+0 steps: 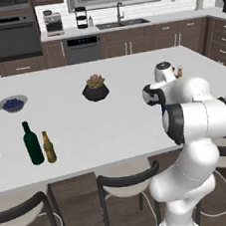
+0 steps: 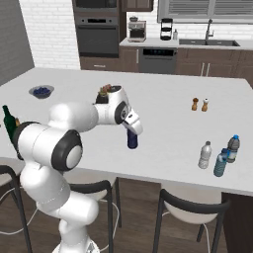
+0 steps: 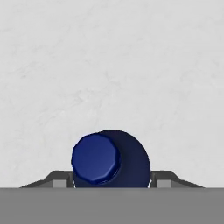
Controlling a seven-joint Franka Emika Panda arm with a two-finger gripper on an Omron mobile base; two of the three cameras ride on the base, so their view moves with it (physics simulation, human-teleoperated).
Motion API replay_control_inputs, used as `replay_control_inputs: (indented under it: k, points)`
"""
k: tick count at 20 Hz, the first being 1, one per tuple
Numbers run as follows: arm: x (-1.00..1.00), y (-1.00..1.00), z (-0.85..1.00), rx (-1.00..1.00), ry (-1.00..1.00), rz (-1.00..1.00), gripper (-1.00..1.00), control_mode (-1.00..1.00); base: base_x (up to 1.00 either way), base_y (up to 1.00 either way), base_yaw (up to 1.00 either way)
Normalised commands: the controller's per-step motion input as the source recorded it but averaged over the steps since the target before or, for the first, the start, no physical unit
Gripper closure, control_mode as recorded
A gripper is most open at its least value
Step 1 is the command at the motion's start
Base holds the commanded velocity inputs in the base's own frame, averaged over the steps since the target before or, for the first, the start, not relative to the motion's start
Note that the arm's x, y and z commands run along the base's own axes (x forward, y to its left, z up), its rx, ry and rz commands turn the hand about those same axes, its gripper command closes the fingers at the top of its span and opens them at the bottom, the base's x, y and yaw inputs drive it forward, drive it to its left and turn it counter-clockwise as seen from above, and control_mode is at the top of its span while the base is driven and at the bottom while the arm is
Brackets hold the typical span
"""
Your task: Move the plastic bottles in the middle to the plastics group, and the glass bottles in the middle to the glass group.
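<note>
Right then, the dark blue bottle [image 2: 131, 140] stood upright near the middle of the white surface [image 2: 163, 123], closer to its front edge, with the end effector [image 3: 111, 180] clasped on its body from above, fingers pressed to both sides below the blue cap [image 3: 95, 158]. Toward the right front corner stood the plastics group [image 2: 220, 156]. Near the left front edge stood the amber bottle [image 1: 49, 148], just beside a tall green bottle [image 1: 32, 143].
</note>
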Motion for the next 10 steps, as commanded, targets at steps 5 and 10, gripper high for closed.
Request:
replay_control_inputs:
  k: [5, 10]
  points:
    - [-0.10, -0.91, 0.00, 0.13, 0.03, -0.25, 1.00, -1.00, 0.00, 0.00, 0.00]
    - [-0.27, -0.73, 0.00, 0.03, -0.10, -0.08, 1.00, -1.00, 0.00, 0.00, 0.00]
